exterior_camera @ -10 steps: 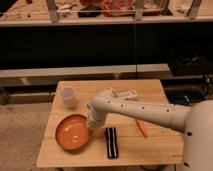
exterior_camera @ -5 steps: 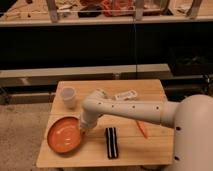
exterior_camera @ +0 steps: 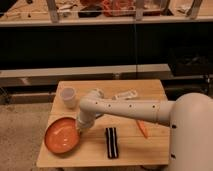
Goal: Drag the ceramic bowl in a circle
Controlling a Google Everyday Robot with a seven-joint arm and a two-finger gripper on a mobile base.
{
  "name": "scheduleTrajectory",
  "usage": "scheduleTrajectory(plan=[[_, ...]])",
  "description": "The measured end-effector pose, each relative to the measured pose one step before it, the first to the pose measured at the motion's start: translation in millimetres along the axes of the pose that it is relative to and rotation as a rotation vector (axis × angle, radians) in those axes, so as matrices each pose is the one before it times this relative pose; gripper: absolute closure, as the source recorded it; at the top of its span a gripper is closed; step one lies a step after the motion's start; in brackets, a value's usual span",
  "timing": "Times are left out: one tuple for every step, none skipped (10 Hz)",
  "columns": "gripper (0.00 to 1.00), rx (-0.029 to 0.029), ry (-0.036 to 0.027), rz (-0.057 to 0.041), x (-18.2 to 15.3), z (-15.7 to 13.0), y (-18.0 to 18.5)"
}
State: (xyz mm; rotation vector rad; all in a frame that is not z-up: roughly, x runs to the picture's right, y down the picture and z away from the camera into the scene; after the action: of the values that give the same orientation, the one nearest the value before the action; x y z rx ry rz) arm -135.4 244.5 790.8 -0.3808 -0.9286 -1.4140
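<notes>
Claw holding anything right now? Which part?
The claw is shut on the bowl, gripping its right rim, on the table.

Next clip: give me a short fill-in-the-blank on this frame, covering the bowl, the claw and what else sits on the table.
1. The claw is down at the ceramic bowl's ______ edge as the picture shows it.
2. The small white cup stands near the table's far-______ corner in the picture.
3. The flat black packet lies on the table, ______ from the bowl.
4. The bowl's colour is ______.

Missing words: right; left; apart; orange-red
</notes>
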Motion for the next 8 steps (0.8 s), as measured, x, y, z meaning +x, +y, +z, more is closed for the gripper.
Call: scheduleTrajectory(plan=[[0.97, 0.00010, -0.00096, 0.00662, 1.37, 0.79, -1.36], [0.97, 0.00253, -0.00264, 0.00232, 2.08, 0.81, -2.67], [0.97, 0.00872, 0.00008, 0.01029, 3.70, -1.80, 1.37], [0.97, -0.00305, -0.00689, 0.01092, -0.03, -1.87, 7.27], [0.97, 0.00376, -0.00234, 0.00653, 0.92, -1.20, 2.99], [0.97, 0.00546, -0.00313, 0.00509, 0.30, -1.50, 1.88], [0.97, 0.00529, -0.00077, 0.01147, 0.76, -3.12, 7.92], [0.97, 0.00094, -0.00564, 0.01101, -0.67, -3.64, 10.15]])
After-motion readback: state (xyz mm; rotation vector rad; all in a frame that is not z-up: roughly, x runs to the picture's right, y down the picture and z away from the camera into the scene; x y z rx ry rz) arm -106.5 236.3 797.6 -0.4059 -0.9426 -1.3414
